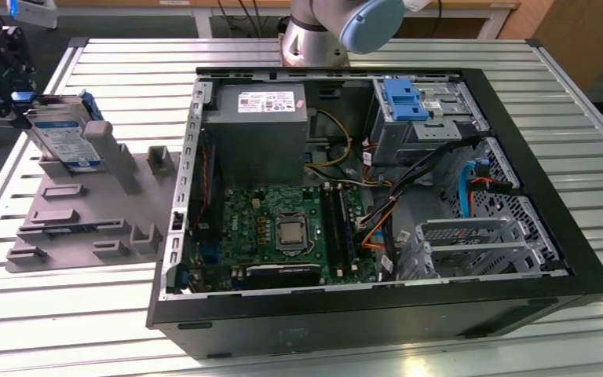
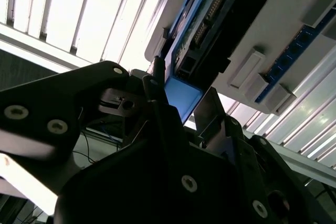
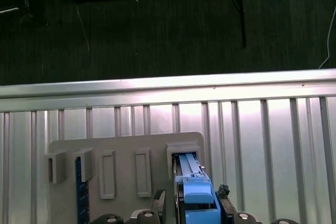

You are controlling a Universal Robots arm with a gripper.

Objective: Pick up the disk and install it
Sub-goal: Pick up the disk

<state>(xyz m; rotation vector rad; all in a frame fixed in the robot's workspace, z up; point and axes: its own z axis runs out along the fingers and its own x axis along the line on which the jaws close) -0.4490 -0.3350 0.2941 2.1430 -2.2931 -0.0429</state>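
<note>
The disk, a silver drive with a white-and-blue label in a blue bracket, stands on edge in a slot at the far corner of the grey fixture block, at the exterior view's left. My black gripper is at the disk's far end. In the first wrist view the blue bracket of the disk sits between the gripper's fingers, still over its slot in the fixture block. In the second wrist view my gripper is open around the blue end tab of the disk.
An open black computer case lies on the slatted metal table, showing a motherboard, a power supply, cables and metal drive cages. Another blue bracket sits in the far cage. The arm's base stands behind the case.
</note>
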